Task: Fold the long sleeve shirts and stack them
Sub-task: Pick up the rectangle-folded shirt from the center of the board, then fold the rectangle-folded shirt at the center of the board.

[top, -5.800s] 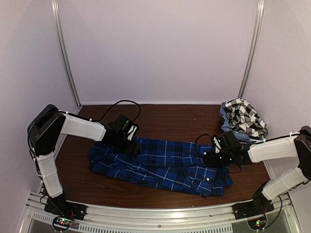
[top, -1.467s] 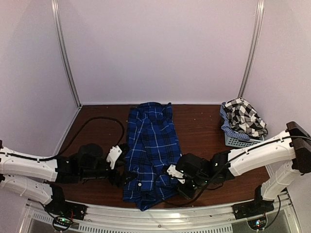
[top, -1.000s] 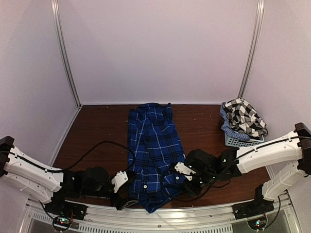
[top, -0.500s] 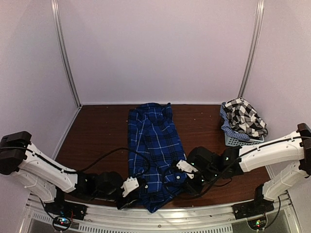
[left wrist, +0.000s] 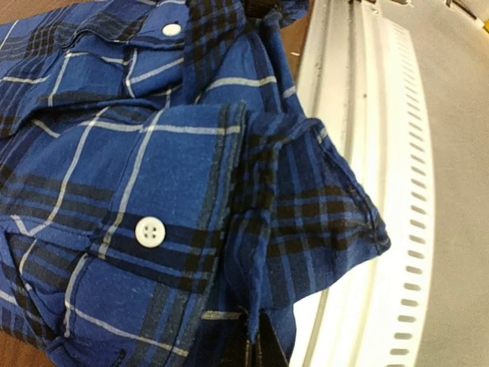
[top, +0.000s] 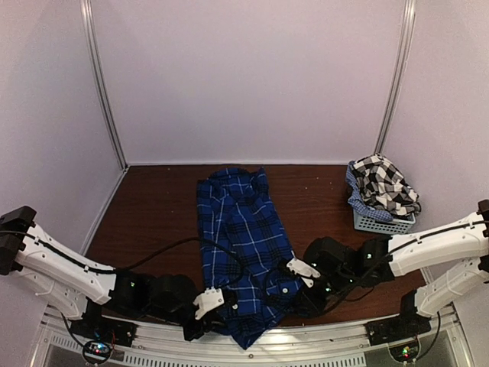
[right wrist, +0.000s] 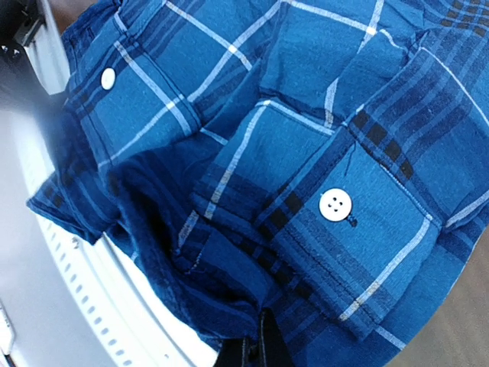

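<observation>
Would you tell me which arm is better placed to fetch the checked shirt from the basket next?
Right, probably. The checked shirt sits in the basket on its side, nearer the right claw; the left claw lies beyond the blue plaid shirt, which both grip.

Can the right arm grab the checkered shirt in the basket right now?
Probably not yet. Its tool is shut on the blue plaid shirt. The checked shirt lies in the basket on that side, so it likely could after letting go.

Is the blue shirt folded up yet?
Partly: the blue shirt lies folded into a long narrow strip, not yet doubled over.
</observation>
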